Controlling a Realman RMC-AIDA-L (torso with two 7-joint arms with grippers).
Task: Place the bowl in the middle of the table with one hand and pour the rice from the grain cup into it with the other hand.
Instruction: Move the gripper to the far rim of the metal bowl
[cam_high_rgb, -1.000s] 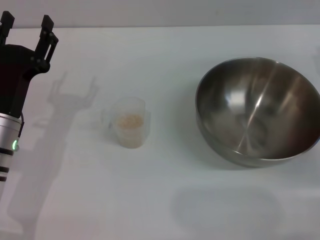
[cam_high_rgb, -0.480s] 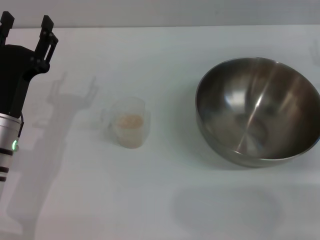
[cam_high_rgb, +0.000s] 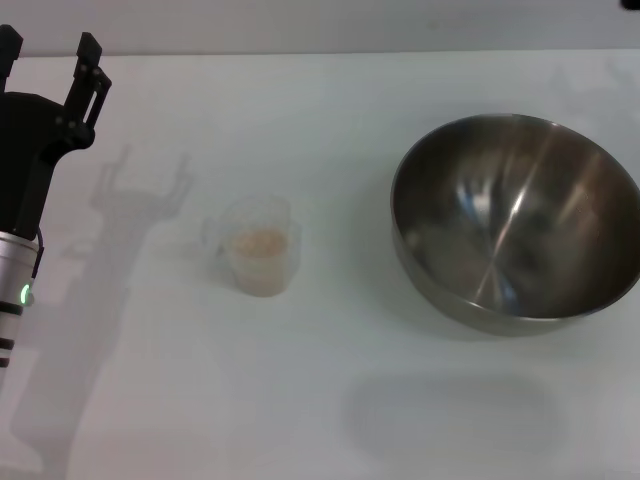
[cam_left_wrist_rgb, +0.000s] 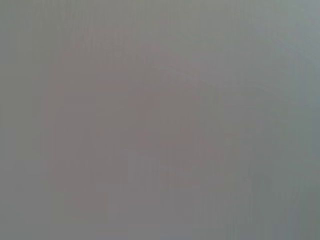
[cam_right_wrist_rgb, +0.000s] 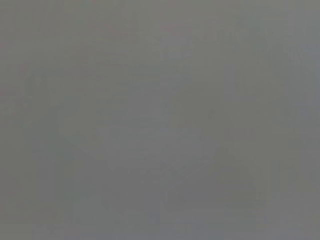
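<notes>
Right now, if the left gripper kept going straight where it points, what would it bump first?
Probably nothing: the left gripper, open, points toward the table's far edge. The grain cup and bowl sit off to its side.

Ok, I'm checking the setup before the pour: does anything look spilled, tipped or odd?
Nothing stands out. The grain cup stands upright with the rice inside, none spilled on the table. The bowl sits at the right, apparently empty. The left gripper is open at the far left.
</notes>
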